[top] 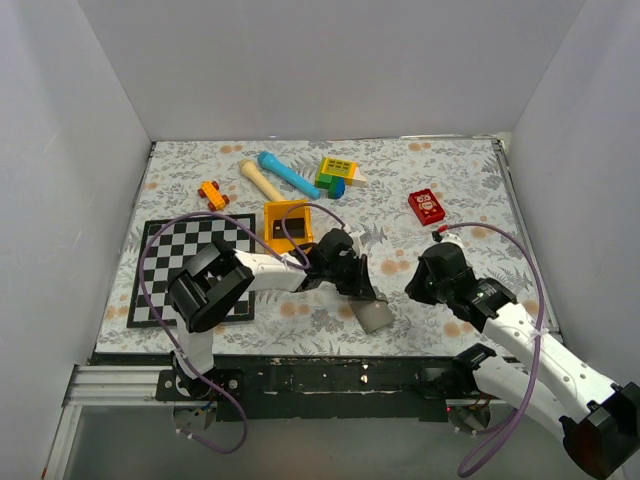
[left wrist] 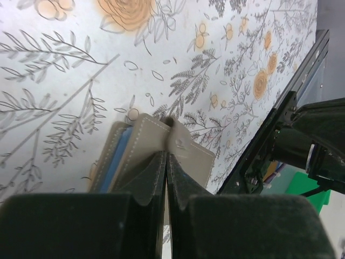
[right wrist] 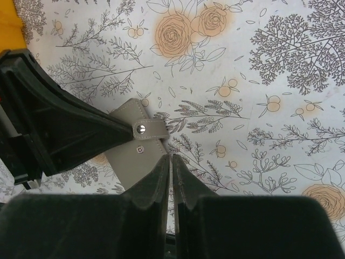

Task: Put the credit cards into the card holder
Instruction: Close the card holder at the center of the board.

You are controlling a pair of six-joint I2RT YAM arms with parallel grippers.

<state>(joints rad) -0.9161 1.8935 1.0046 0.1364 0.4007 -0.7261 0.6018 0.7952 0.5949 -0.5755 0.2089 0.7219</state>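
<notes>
While the left hand [left wrist: 167,159] clamps one edge of the grey holder [left wrist: 143,137], lying at lower centre of the overhead frame near the table's [top: 450,170] front edge, the right hand [right wrist: 171,162] sits closed in the air to the right of the holder. No cards are plainly visible. Opening it well likely calls for a firm left grip and a slow, steady pull to bare the blue pockets [left wrist: 119,156].

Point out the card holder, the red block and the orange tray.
card holder [right wrist: 135,159]: right wrist view, grey outer face.
red block [top: 427,206]: top external view, its top face.
orange tray [top: 268,225]: top external view, left wall.
</notes>
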